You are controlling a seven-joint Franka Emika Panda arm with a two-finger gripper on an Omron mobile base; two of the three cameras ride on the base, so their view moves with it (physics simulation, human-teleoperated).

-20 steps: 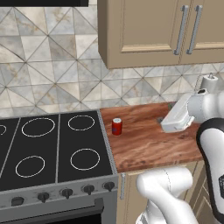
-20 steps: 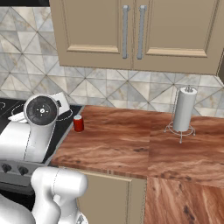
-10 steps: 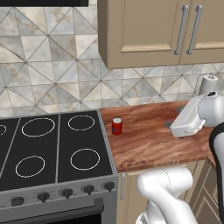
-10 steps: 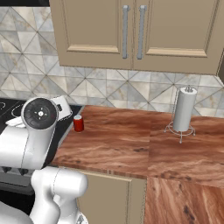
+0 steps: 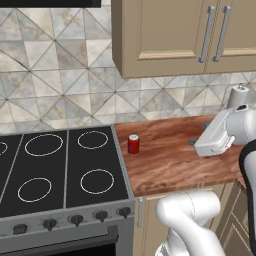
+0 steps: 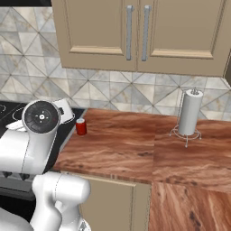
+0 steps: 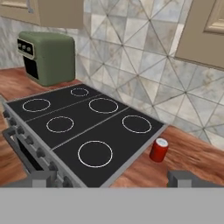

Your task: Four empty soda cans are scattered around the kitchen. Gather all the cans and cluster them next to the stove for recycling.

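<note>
One red soda can with a silver top stands upright on the wooden counter, just right of the stove. The right base view shows the same can at the counter's left end. In the hand view the can stands beside the black cooktop with its white ring burners. My gripper is open, its two tips wide apart with nothing between them. It hovers well short of the can and looks across the stove. My white hand hangs over the counter, to the right of the can.
A tall white paper-towel roll stands on a wire holder at the back right of the counter. A green boxy appliance sits on the counter beyond the stove's far side. Beige wall cabinets hang above.
My hand has swung a little to the right and lower over the counter. The can has stayed where it was and the gripper has stayed open.
</note>
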